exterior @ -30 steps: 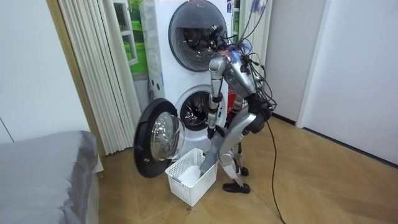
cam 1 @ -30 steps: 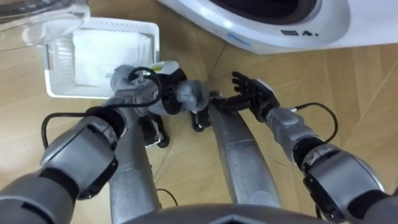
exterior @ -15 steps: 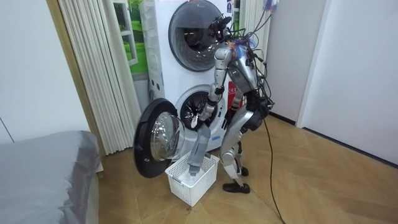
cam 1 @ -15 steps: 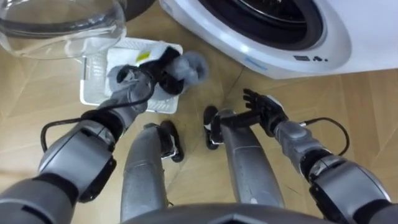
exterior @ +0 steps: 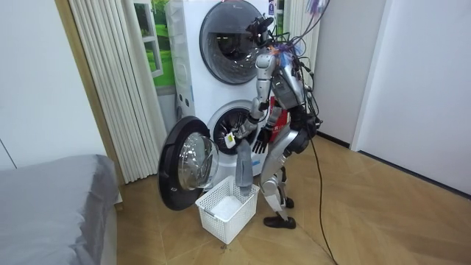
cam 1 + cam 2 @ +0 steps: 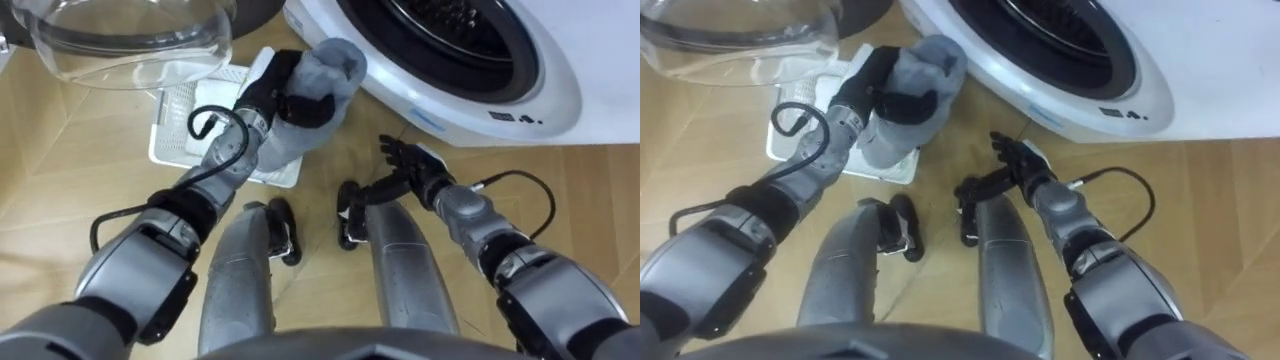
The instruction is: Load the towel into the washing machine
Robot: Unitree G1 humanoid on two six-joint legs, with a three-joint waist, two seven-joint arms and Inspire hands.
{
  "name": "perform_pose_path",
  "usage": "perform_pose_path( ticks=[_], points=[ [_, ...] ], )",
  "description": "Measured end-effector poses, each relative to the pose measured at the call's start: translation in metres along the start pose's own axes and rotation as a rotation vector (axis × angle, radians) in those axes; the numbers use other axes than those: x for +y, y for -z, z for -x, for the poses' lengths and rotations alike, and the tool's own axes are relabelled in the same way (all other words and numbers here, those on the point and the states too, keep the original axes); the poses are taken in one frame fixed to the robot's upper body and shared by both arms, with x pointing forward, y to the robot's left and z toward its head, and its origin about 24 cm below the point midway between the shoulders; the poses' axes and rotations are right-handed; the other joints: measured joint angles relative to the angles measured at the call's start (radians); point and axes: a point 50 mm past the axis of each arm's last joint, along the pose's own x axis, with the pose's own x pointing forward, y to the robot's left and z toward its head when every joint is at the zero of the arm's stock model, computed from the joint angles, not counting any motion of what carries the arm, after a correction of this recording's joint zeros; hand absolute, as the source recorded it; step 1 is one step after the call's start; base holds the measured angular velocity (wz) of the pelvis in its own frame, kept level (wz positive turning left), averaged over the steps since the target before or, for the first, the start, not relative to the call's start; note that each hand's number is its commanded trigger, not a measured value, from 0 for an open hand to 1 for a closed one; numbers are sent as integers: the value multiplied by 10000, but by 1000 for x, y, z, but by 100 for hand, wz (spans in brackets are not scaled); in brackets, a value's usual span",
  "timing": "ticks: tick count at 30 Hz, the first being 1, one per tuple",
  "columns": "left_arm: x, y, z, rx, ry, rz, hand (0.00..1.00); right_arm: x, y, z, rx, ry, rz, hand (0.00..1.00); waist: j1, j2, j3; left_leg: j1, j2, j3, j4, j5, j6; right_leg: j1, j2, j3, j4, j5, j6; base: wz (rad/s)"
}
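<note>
Holding towel | left hand over basket rim | washer door open

Soft cloth, hard gloss.
The towel looks fleecy, matt; washing machine shiny white; basket slotted plastic; floor smooth wood.

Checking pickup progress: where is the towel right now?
In the eye views, the grey towel is gripped in the left hand, over the white basket, just left of the open washing machine.
</note>
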Motion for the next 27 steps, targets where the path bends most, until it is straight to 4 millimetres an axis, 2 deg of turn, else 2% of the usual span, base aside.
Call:
perform_pose_path(
  ticks=[1,4,8,15,19,24,27],
  points=[
    [-1,-1,1,-53,151,490,100,0,0,0,37,-21,-31,0,14,-26,-16,28,-10,-24,-14,28,1,53,-10,-32,-26,0,0,8],
    [-5,7,6,134,745,2034,100,5,5,0,299,-331,-155,0,32,-222,-156,229,-67,-83,-132,119,-20,280,-51,-118,-156,24,-20,10],
    [-15,25,17,750,1516,4376,100,7,10,1,569,-379,-441,0,-28,-323,-244,479,-114,-266,-333,181,-5,659,-78,-282,-374,89,4,10],
    [-29,45,30,1614,2375,6466,100,10,10,1,539,-429,-561,0,0,-307,-253,544,-199,-352,-658,361,30,794,-124,-393,-705,264,22,5],
    [-30,43,30,1596,2543,7193,100,8,10,2,455,-328,-670,0,70,-208,-312,442,-166,-413,-685,366,21,753,-90,-465,-842,306,13,0],
    [-24,39,27,1261,2260,8435,100,4,5,1,166,-220,-870,0,105,-188,-323,433,-121,-402,-680,374,7,749,-51,-459,-852,312,11,0],
    [-22,39,27,1221,2097,9163,100,4,4,2,140,-202,-967,0,94,-108,-372,462,-115,-406,-680,376,3,798,-46,-471,-865,315,6,0]
  ],
)
